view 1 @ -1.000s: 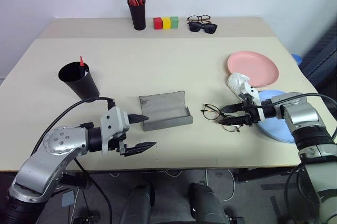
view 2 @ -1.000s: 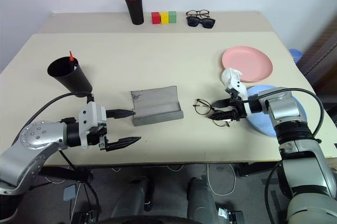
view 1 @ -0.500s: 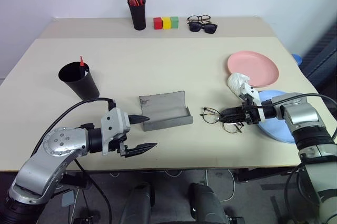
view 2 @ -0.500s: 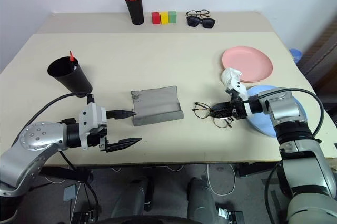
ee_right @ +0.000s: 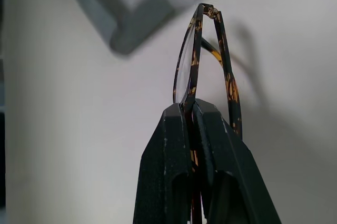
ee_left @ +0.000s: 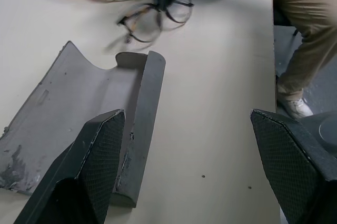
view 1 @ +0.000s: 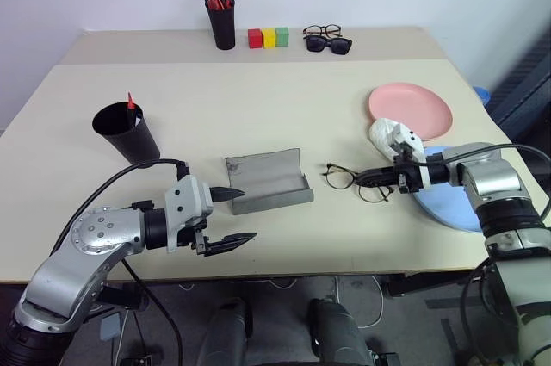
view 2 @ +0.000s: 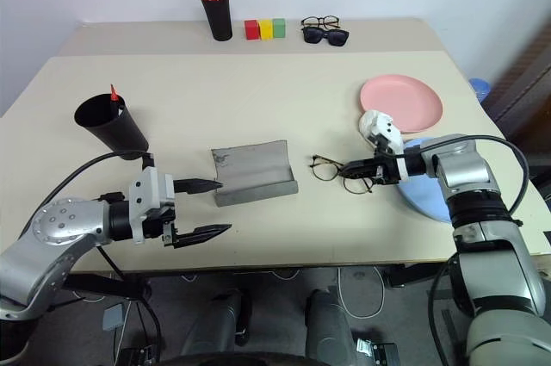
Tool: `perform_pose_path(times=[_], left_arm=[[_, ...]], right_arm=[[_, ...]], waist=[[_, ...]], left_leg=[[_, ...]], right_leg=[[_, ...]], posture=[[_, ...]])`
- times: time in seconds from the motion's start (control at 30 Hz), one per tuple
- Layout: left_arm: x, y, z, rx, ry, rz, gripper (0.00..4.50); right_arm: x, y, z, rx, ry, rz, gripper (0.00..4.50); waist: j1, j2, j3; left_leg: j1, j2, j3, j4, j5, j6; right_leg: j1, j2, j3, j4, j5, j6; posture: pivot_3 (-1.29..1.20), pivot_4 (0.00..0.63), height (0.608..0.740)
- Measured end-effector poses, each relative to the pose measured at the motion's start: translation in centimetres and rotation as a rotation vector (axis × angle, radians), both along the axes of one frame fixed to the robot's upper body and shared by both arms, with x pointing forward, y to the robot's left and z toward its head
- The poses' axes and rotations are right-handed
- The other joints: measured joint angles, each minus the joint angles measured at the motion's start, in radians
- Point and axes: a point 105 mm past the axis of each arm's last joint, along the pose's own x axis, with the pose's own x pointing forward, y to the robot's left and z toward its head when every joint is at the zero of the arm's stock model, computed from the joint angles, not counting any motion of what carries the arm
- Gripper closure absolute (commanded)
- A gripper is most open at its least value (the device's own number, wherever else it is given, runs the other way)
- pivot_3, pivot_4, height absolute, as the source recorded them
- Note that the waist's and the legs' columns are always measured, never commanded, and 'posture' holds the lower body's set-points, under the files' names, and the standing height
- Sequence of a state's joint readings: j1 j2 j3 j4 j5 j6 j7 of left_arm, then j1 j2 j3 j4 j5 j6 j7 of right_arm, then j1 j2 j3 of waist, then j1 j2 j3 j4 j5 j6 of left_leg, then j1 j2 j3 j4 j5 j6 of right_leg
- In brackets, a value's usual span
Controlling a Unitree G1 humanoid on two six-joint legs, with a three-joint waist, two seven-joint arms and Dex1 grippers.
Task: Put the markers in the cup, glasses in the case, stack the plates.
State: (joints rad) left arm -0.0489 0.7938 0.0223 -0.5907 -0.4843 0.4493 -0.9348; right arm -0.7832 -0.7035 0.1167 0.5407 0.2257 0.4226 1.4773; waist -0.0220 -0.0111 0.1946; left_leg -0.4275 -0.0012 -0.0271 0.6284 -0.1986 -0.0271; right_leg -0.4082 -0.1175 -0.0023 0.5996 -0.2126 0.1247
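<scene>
One of three jobs shows partial progress; none is judged complete. A red marker (view 1: 131, 102) stands tip-up in the cup (view 1: 126, 133) near the table's (view 1: 258, 116) left edge; whether the black marker is inside too cannot be told. The plates are unstacked: the pink plate (view 1: 411, 111) and blue plate (view 1: 461, 211) lie side by side at the right edge, with crumpled white material (view 1: 389, 134) between them.

The glasses job is in hand. The right pincer (view 2: 368, 171) is closed on the glasses (view 2: 337, 171), gripping the frame at one lens, as the right wrist view confirms (ee_right: 197, 76). The glasses sit between the blue plate and the case (view 1: 269, 180), apart from both; they appear lifted off the table, though this is not certain. The case lies open near the middle of the front edge, its hollow facing up and empty.

Right arm: reaching in from the right edge, forearm roughly level, pincer pointing across the table toward the case and tipped slightly down.

Left arm: bent at the front-left, its pincer (view 1: 231, 215) open and empty, fingers spread, hovering just beside the case's front-left end.
</scene>
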Motion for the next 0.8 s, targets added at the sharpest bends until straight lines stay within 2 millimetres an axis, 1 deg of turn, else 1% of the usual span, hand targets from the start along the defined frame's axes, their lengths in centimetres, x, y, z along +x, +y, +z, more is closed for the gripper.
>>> perform_pose_path(times=[0.07,0.17,0.23,0.33,0.43,0.53,0.63,0.73,0.8], left_arm=[[-0.2,0.0,0.0,-0.011,-0.003,-0.003,0.60],[-0.6,0.2,0.1,-0.072,-0.036,0.008,0.60],[-0.9,0.9,-0.1,-0.099,-0.048,0.041,0.60],[-0.9,2.6,-0.6,-0.108,-0.041,0.088,0.60],[-1.3,4.2,-0.4,-0.157,0.001,0.060,0.60],[-1.9,5.5,0.1,-0.200,0.054,0.017,0.60],[-2.6,6.3,0.8,-0.234,0.079,-0.031,0.60],[-3.5,7.2,0.7,-0.201,0.134,-0.101,0.60],[-3.7,7.4,0.7,-0.187,0.151,-0.129,0.60]], right_arm=[[0.4,1.7,2.0,0.033,-0.067,0.046,4.49],[0.6,4.5,4.2,0.079,-0.141,0.124,4.49],[0.4,6.0,4.8,0.109,-0.161,0.167,4.49],[0.0,8.4,5.0,0.146,-0.175,0.228,4.49],[-0.5,10.7,4.4,0.163,-0.166,0.293,4.49],[-0.6,11.8,3.7,0.154,-0.177,0.316,4.49],[-0.4,12.0,2.2,0.127,-0.167,0.322,4.49],[0.1,11.8,0.6,0.106,-0.137,0.303,4.49],[0.2,11.8,0.0,0.104,-0.129,0.298,4.49]], waist=[[0.001,0.000,0.000],[0.003,0.000,0.000],[0.003,0.000,0.000],[0.005,0.000,0.000],[0.004,0.000,0.000],[0.003,0.000,0.000],[0.003,0.000,0.000],[0.000,0.001,0.001],[-0.001,0.001,0.001]], left_leg=[[0.000,0.000,0.000,-0.001,0.000,0.000],[-0.001,0.000,0.000,-0.001,0.000,0.000],[-0.001,0.000,0.000,-0.001,0.000,0.000],[0.000,0.000,0.000,-0.001,0.000,0.000],[-0.001,0.000,0.000,-0.001,0.000,-0.001],[-0.001,0.000,0.000,-0.002,0.000,-0.001],[-0.001,0.000,0.000,-0.002,0.000,-0.001],[-0.001,0.000,0.001,-0.002,0.000,-0.001],[-0.001,0.001,0.001,-0.003,0.000,-0.001]], right_leg=[[0.000,0.000,0.000,0.000,0.000,0.000],[-0.001,0.000,0.000,-0.001,0.000,0.000],[-0.001,0.000,0.000,-0.001,0.000,0.000],[-0.001,0.000,0.000,0.000,0.000,0.000],[-0.002,0.000,0.000,-0.001,0.000,-0.001],[-0.005,0.000,0.000,-0.002,0.000,-0.001],[-0.004,0.000,0.000,-0.002,0.000,-0.001],[-0.004,0.000,0.000,-0.001,0.000,-0.001],[-0.004,0.000,0.000,-0.001,0.000,-0.001]], posture=[[0.00,0.150,0.740],[0.00,0.150,0.740],[0.00,0.150,0.740],[0.00,0.150,0.740],[0.00,0.150,0.740],[0.00,0.150,0.740],[0.00,0.150,0.740],[0.00,0.150,0.740],[0.00,0.150,0.740]])
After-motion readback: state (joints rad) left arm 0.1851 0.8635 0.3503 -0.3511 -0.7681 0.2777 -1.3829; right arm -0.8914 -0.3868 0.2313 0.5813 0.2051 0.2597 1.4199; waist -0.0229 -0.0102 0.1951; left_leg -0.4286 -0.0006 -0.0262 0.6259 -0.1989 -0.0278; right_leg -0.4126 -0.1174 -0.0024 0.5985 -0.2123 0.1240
